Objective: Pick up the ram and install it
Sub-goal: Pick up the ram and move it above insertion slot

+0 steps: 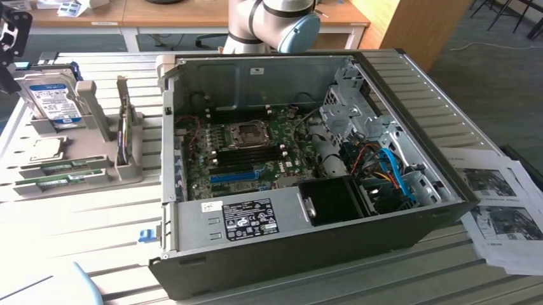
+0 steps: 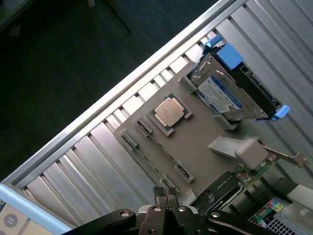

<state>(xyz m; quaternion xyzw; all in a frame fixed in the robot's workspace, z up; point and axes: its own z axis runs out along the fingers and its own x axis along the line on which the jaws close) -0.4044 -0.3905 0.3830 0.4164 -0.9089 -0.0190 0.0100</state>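
Two green ram sticks (image 1: 61, 167) stand on edge, side by side, in the grey holder tray (image 1: 93, 175) on the exterior view's left. The second ram stick (image 1: 47, 183) sits just in front of the first. My gripper (image 2: 166, 192) hangs above the tray's near edge with its fingers pressed together and nothing between them. In the exterior view the gripper (image 1: 9, 76) is a dark shape at the left border, above and behind the tray. The open computer case (image 1: 407, 82) lies on its side, with the motherboard (image 1: 246, 155) and its dark memory slots exposed.
On the tray also sit a silver hard drive (image 2: 220, 93) with a blue-white label, a CPU (image 2: 168, 111) and an upright card (image 1: 126, 133). The table's edge (image 2: 122, 90) runs close beside the tray. Printed sheets (image 1: 500, 203) lie on the exterior view's right of the case.
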